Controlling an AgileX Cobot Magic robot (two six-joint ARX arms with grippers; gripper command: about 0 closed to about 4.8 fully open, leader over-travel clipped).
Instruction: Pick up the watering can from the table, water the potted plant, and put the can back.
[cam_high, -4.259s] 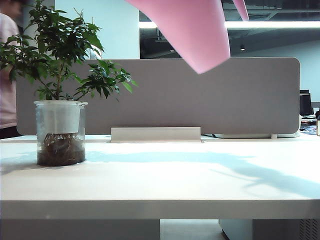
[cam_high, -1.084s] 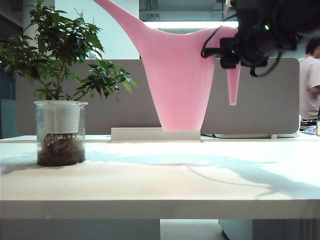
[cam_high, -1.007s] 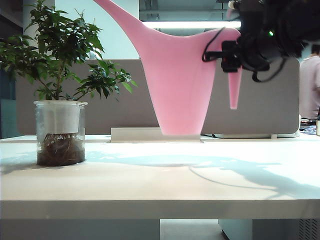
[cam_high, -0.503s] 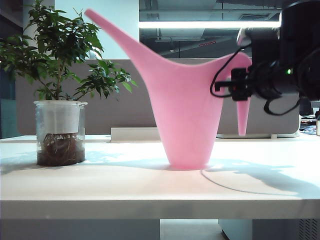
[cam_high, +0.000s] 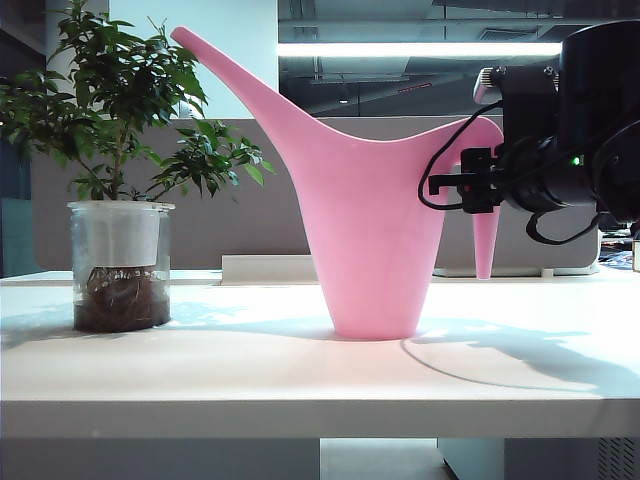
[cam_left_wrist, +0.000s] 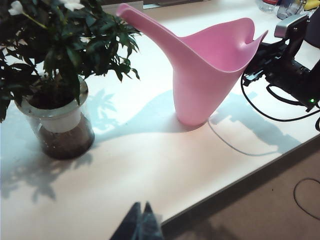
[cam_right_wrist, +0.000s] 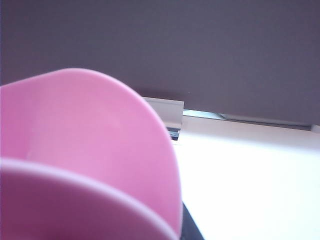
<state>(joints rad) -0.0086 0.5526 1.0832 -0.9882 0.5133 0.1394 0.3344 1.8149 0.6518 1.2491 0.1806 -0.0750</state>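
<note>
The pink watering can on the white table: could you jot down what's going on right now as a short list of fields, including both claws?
Can: pink plastic watering can, tapered body, standing upright on the white tabletop
Spout: long, thin, slanting up toward the plant
Plant: bushy green potted plant in a clear pot, apart from the can
Right claw: right claw at the can's arched handle; whether it grips cannot be told
Left claw: left claw held high above the table, shut, holding nothing
Task stage: can set down on the table
</note>
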